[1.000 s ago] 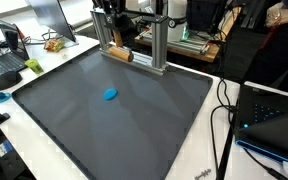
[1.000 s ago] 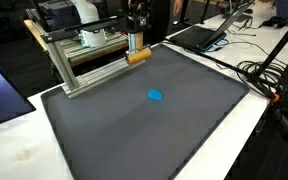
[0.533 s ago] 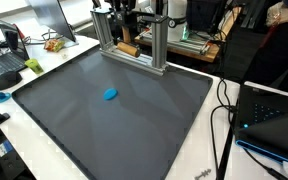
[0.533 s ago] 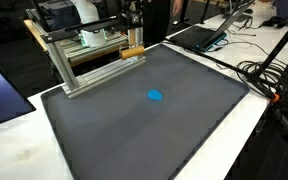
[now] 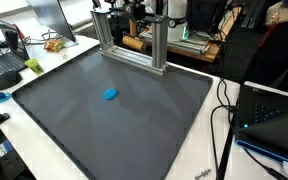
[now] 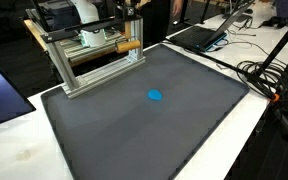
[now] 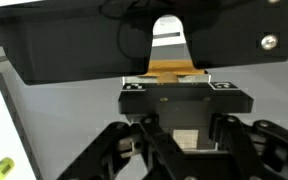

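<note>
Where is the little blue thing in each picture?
In an exterior view: the blue thing lies left of the dark mat's middle.
In an exterior view: it lies near the mat's middle.
Wrist view: not in it.
Shared landmark: the metal frame at the mat's far edge.

The dark mat (image 5: 114, 130) is open all across, with only a small blue lump (image 5: 110, 95) near its middle. A metal frame (image 6: 60, 65) bars the back edge. There the gripper (image 6: 131, 35), clamped on a wooden block (image 6: 131, 45), seems barely clear of the frame's bars.
</note>
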Robot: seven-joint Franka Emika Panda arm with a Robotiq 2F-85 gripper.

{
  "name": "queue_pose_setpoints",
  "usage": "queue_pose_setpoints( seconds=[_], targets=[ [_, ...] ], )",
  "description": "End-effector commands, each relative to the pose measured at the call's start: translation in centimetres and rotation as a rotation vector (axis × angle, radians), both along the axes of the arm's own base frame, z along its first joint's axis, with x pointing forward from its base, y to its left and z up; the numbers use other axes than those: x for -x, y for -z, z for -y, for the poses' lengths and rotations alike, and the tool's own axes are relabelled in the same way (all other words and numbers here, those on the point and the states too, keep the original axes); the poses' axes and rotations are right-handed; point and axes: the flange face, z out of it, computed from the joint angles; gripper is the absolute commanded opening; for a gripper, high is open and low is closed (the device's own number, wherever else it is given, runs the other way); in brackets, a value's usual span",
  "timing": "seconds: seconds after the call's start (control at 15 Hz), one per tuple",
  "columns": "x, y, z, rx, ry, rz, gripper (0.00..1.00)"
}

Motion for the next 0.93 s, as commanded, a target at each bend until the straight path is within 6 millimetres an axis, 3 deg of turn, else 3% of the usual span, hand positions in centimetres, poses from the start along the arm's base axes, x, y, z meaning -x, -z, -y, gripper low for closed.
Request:
queue_pose_setpoints(
  seconds=[0.0, 0.4, 0.87],
  targets=[
    [2.2, -0.4, -0.4, 0.017, -0.024, 0.009, 0.22],
    [4.0, 1.2, -0.2, 0.016, -0.03, -0.014, 0.22],
    [5.7, 1.5, 0.1, -0.001, -0.093, -0.018, 0.22]
  ],
)
